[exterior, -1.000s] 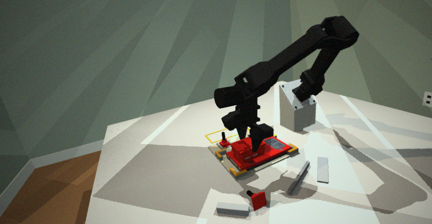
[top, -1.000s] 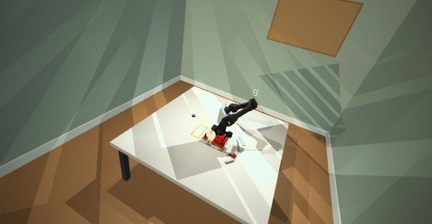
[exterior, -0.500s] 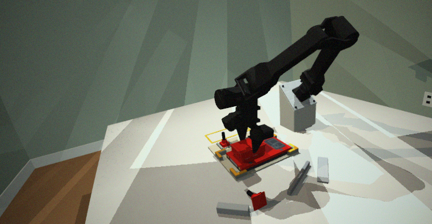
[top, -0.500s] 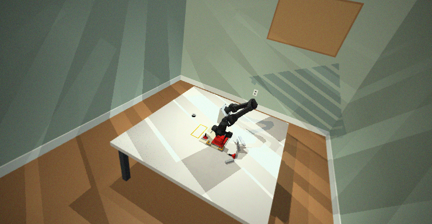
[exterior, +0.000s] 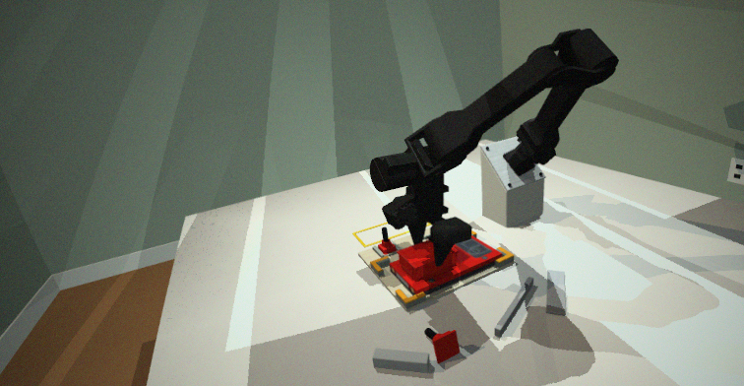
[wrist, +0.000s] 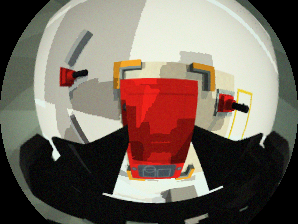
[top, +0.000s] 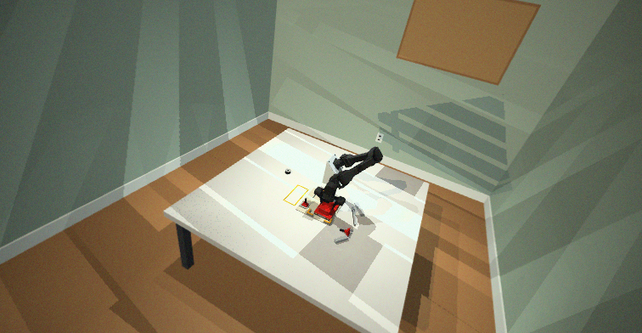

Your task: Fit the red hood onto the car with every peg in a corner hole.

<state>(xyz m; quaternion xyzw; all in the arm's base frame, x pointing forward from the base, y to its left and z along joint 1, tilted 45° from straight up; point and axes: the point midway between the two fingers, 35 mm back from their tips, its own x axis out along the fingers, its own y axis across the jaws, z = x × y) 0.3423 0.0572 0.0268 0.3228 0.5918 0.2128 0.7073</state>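
The tool (exterior: 427, 251) was clamped on the red hood (exterior: 422, 264), which sat over the car (exterior: 470, 259) in its jig (exterior: 504, 254), mid-counter (exterior: 312, 289) toward the far edge. By my read, placement was nearly finished; seating, letting go and pulling away were left. The wrist view showed the hood (wrist: 158, 123) square between the jig's orange corners; the exterior view showed gray bars (exterior: 513, 307) nearby. Pegs were visible.

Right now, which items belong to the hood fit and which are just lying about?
Job:
- hand, shut on the red hood
- car chassis
- jig

Lying about:
- red block with black peg
- grey bars
- yellow outline
- small black ring
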